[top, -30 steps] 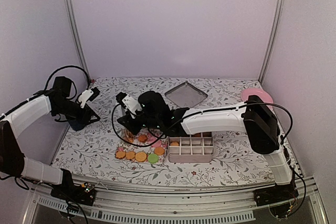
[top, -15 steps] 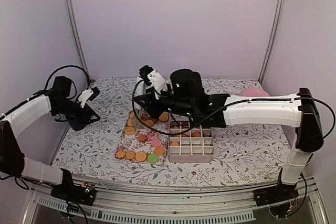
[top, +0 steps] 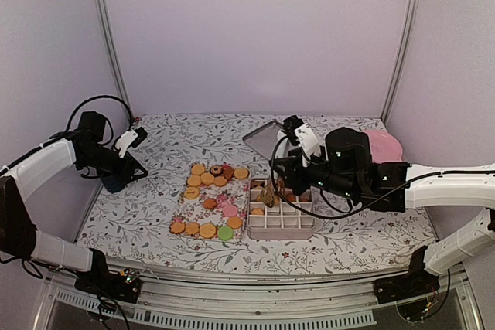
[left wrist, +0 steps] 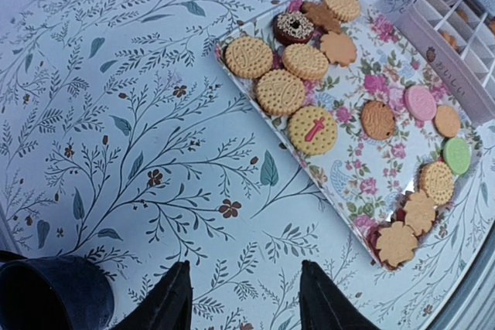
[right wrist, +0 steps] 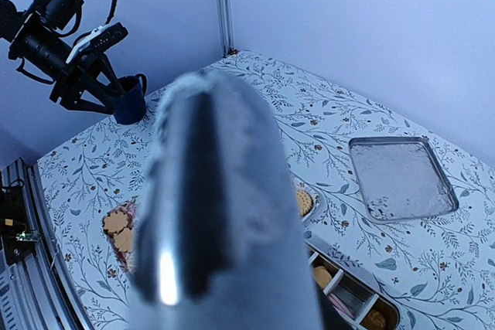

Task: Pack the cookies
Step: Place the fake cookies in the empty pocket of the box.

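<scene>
Now that the right arm has swung from the tray (top: 193,210) of cookies (top: 207,230) to the box (top: 282,235), the top view puts the right claw (top: 272,189) over its cells, holding a pair of tongs with their brownish ends hanging down. From the left wrist, the left claw (left wrist: 244,307) stands spread and empty above the table (left wrist: 116,113). From the right wrist, the tongs in that claw show as a big blurred shape.

The counter (top: 348,229) is covered in a white cloth printed with grey-green leafy sprigs. Near its middle lies a long flowered tray (left wrist: 352,168), with a white divided box (top: 282,233) just beside it on the right. Farther back, right of centre, sits a square metal tray (right wrist: 398,177). A pink plate (top: 384,144) lies at the far right, and a dark blue mug (right wrist: 130,100) stands at the left edge.
</scene>
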